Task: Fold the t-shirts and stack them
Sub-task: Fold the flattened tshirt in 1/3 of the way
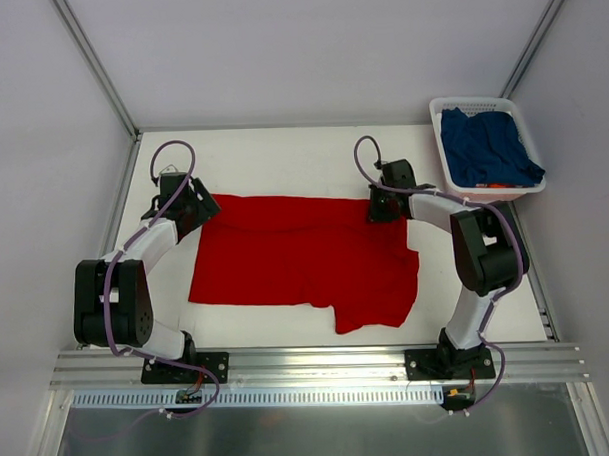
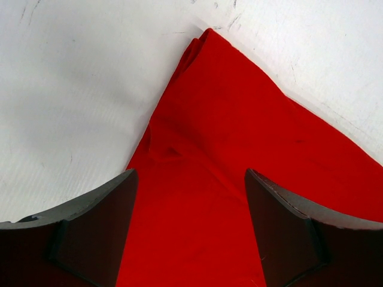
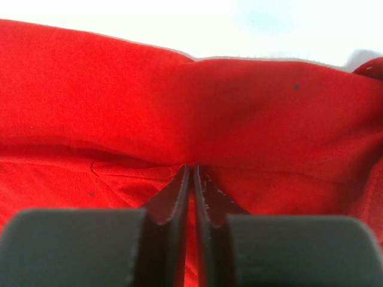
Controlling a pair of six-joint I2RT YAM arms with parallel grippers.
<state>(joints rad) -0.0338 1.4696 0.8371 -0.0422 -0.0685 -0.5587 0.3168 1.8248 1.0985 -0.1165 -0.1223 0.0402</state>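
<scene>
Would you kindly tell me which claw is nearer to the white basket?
Right. The right claw pinches the red shirt at the corner nearest the basket; the left claw is open at the shirt's opposite corner, farther away.

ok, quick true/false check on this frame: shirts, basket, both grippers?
1. The red t-shirt lies spread on the table. True.
2. The navy t-shirt is stacked on the red one. False: it sits crumpled in the white basket at the far right corner.
3. The left gripper is open over a corner of the red t-shirt. True.
4. The right gripper is wide open. False: its fingers are pressed together on red cloth at the shirt's far right edge.
5. The red t-shirt is folded into a small square. False: it is still a wide sheet, with one sleeve sticking out at the near edge.
</scene>
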